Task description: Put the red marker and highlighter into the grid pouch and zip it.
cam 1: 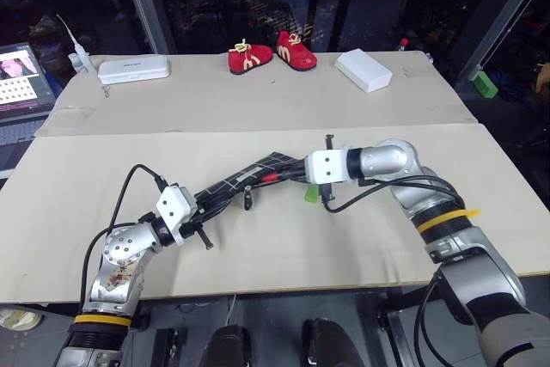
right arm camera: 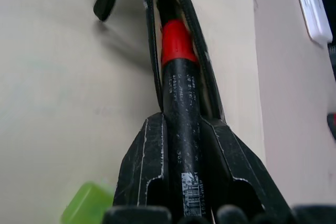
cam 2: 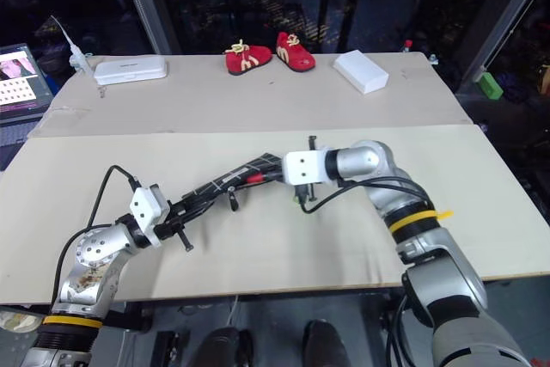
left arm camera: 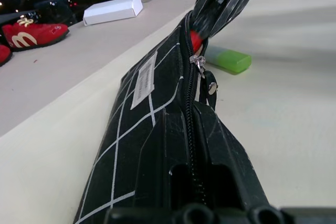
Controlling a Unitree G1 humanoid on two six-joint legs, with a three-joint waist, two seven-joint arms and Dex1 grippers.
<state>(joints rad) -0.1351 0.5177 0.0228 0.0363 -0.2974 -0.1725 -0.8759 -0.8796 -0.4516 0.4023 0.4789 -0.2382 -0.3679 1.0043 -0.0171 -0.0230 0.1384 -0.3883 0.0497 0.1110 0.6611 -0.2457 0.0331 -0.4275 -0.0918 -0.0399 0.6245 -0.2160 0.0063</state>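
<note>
Both grippers busy: left (cam 1: 199,209) clamped shut on the floppy pouch (cam 1: 245,180), right (right arm camera: 181,129) pinching the stiff, light marker (right arm camera: 178,61), seemingly at the pouch mouth, so we grip mid-barrel.

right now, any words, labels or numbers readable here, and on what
None reads clearly.
White label on the grid pouch: print too blurred.
Barcode sticker and fine print on the red marker: too small.
White case: faint mark, unreadable.
Laptop screen: characters too small.

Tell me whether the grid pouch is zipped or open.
Open: the grid pouch gapes at its far end, where the right gripper pushes the red marker in.
</note>
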